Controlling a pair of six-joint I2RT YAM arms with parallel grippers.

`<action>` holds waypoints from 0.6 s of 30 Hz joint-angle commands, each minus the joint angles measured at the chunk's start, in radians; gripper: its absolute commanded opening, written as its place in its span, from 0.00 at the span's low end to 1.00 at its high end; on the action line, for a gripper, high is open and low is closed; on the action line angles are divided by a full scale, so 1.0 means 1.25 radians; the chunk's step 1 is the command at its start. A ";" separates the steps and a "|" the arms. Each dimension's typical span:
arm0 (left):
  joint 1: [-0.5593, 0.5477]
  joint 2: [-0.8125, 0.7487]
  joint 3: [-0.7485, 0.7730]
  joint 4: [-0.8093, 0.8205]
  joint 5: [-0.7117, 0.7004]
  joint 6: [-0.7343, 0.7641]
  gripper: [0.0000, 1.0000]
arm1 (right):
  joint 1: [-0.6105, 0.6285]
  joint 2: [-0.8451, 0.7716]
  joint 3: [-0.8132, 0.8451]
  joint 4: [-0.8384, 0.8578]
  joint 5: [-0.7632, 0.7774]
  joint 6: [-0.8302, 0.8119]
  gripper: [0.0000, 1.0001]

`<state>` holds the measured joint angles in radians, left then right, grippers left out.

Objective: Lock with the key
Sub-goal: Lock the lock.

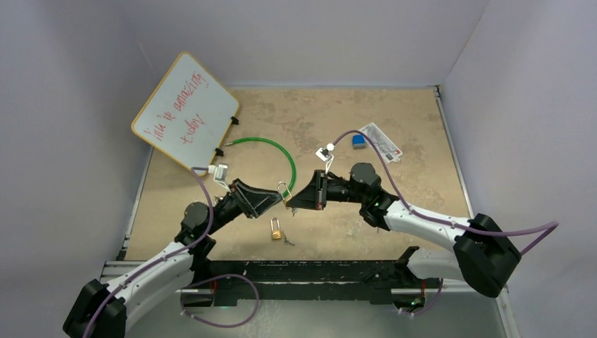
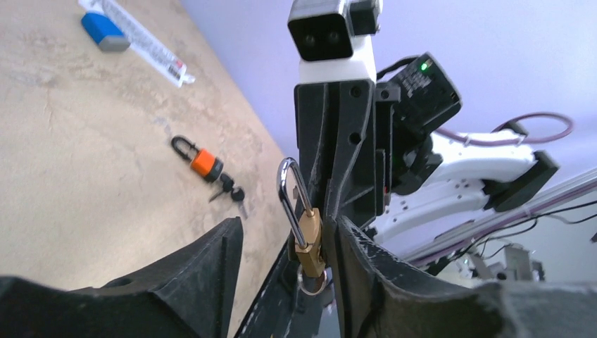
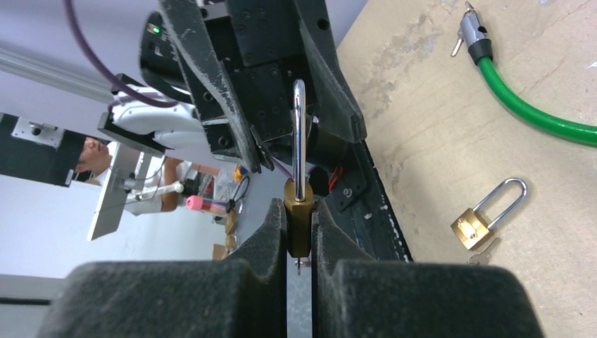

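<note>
A brass padlock (image 3: 298, 224) with a steel shackle (image 3: 299, 137) is held above the table. My right gripper (image 3: 299, 211) is shut on its body. A small key stub (image 3: 299, 266) pokes out under the body, and a key ring (image 2: 315, 285) hangs there. My left gripper (image 2: 288, 229) faces the right one with its jaws wide apart. The padlock (image 2: 308, 238) lies close to its right finger (image 2: 394, 282), and the left finger (image 2: 190, 282) stands well clear. From above, both grippers (image 1: 271, 197) (image 1: 304, 197) meet at the padlock (image 1: 284, 191) over the table's middle front.
A second brass padlock (image 1: 276, 229) with keys (image 1: 288, 241) lies on the table below the grippers. An orange padlock (image 2: 205, 163) with keys lies nearby. A green cable (image 1: 281, 151), a whiteboard (image 1: 184, 113), a blue eraser (image 1: 359, 141) and a white packet (image 1: 384, 141) lie farther back.
</note>
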<state>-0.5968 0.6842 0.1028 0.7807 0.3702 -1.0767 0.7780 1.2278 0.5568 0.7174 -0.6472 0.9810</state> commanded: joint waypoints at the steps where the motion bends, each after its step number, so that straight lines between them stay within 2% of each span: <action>1: -0.003 0.033 -0.038 0.206 -0.055 -0.075 0.53 | -0.002 -0.029 -0.006 0.073 -0.004 0.025 0.00; 13: -0.004 0.177 0.010 0.383 0.017 -0.092 0.56 | 0.001 -0.024 0.004 0.080 -0.059 0.025 0.00; 18: -0.003 0.209 0.011 0.410 0.031 -0.097 0.49 | 0.006 -0.013 0.011 0.101 -0.073 0.037 0.00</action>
<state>-0.5968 0.9329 0.0841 1.1835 0.3752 -1.1858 0.7788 1.2156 0.5480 0.7605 -0.7017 1.0107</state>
